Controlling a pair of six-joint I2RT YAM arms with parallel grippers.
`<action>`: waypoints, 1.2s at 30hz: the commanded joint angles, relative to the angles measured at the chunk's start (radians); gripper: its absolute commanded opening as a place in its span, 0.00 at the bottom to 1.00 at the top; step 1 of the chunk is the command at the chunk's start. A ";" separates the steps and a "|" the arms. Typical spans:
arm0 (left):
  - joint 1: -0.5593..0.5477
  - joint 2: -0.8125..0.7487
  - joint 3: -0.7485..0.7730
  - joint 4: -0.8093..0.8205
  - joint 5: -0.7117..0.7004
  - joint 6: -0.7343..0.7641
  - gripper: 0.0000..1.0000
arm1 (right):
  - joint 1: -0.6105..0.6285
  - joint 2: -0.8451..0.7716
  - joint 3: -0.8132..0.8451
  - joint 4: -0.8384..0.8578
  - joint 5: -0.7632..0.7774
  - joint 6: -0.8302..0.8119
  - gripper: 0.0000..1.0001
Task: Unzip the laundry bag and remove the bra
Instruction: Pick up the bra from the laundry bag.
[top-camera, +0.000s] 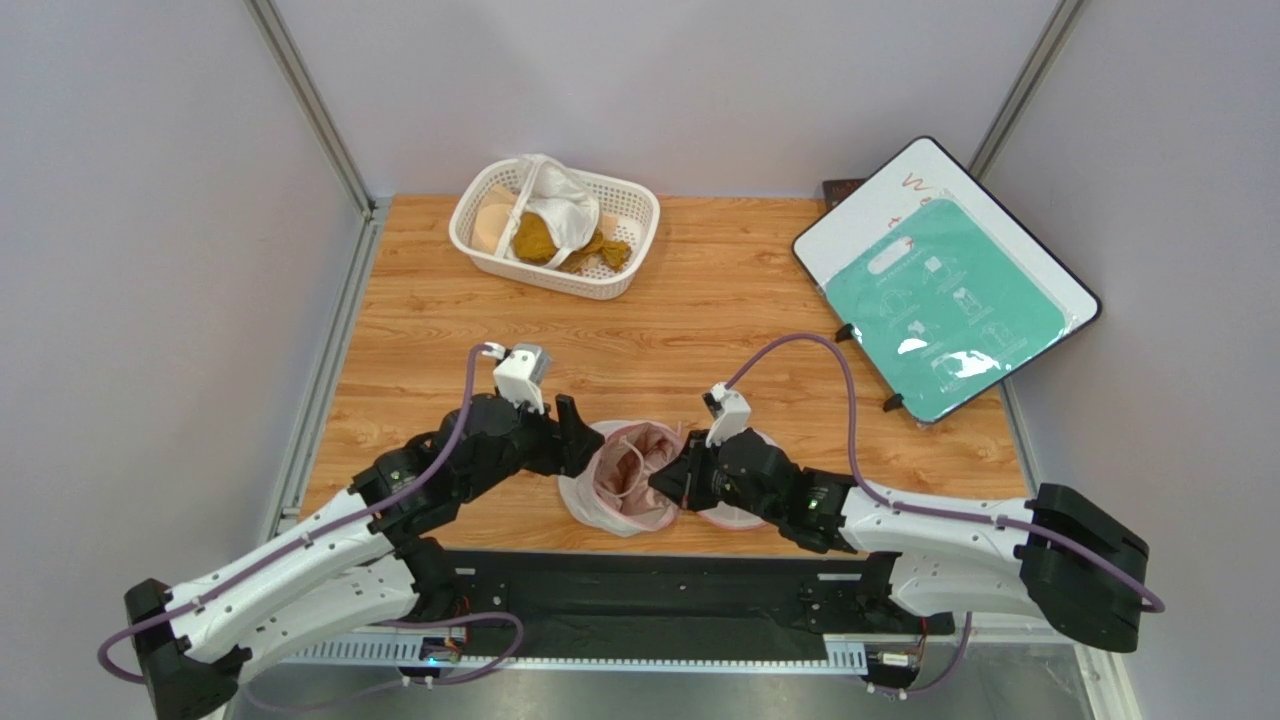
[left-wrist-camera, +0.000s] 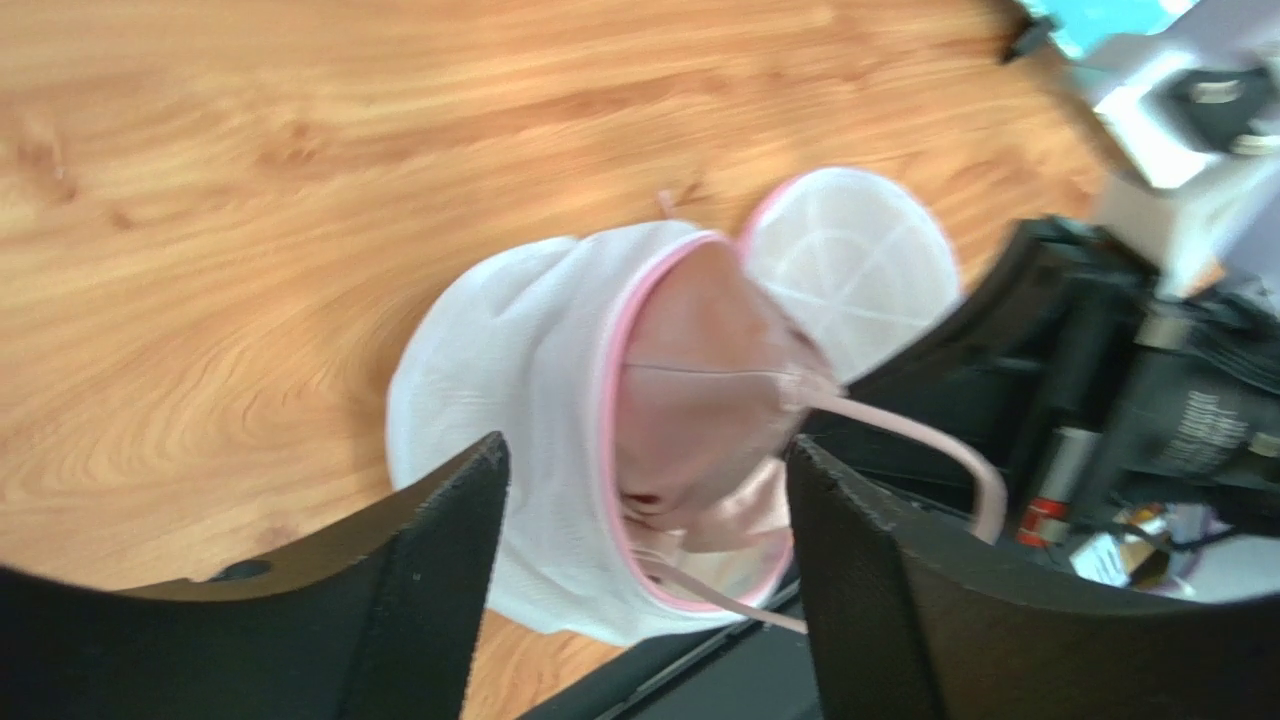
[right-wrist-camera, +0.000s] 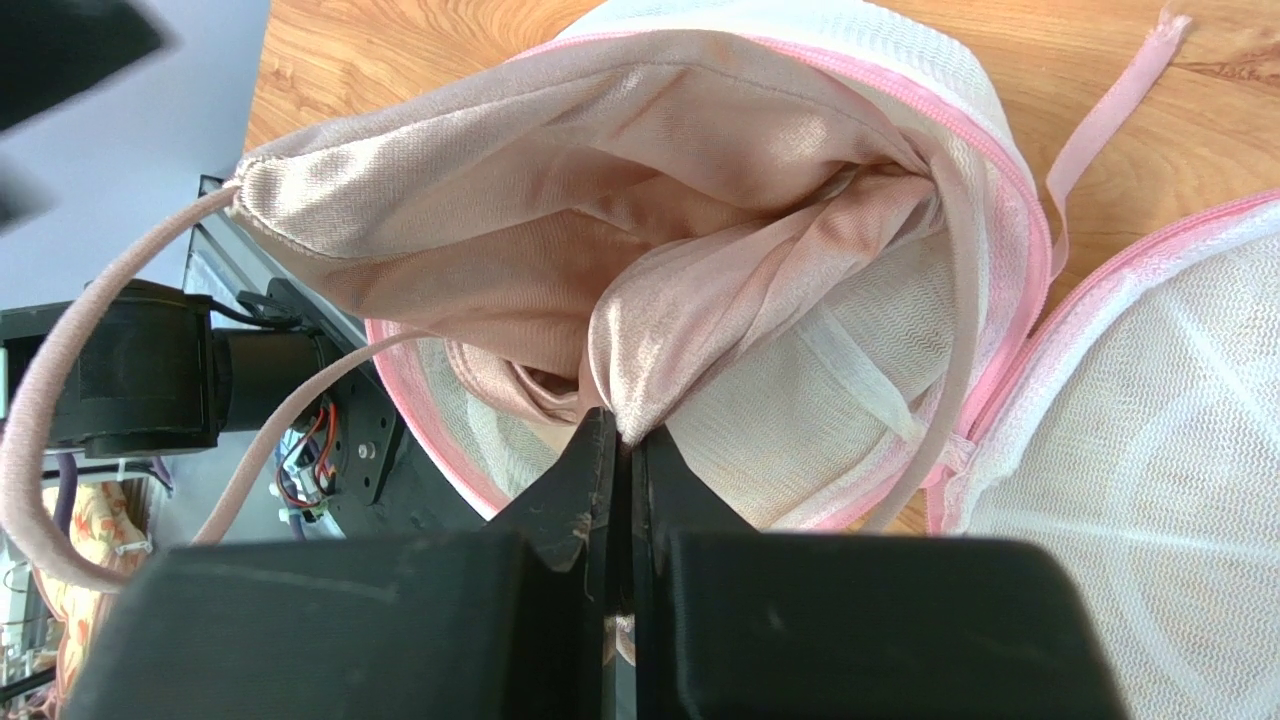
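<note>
Laundry bag at 6 o'clock on the wooden table, close to the near edge, unzipped and lying open. Its pink zipper trim rings the mouth, and its second domed half is folded out flat toward 3 o'clock. The mauve-pink bra sits in the mouth of the deeper half, bunched and partly spilling over the rim. One thin strap loops out past the bag's edge.

The right gripper comes in from 4 o'clock with its jaws pressed together on a fold of the bra's satin fabric, which rises to a peak at the pinch. The left gripper reaches in from 8 o'clock with its fingers spread apart and nothing between them. In the left wrist view one finger is over the white mesh and the other over the bra's side; whether either touches cannot be told.

A white lattice basket stands well apart at 11 o'clock, holding a mustard-brown cloth and a white cloth. At 2 o'clock a white board with a teal sheet on it overhangs the table's right edge.
</note>
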 joint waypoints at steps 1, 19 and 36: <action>0.072 0.018 -0.073 0.054 0.072 -0.001 0.71 | -0.005 -0.014 -0.007 0.039 -0.004 0.000 0.00; 0.105 0.147 -0.174 0.175 0.151 -0.030 0.31 | -0.005 -0.025 -0.001 0.026 -0.018 -0.003 0.00; 0.106 0.141 -0.197 0.126 0.108 -0.018 0.00 | -0.012 -0.356 0.100 -0.147 0.005 -0.029 0.00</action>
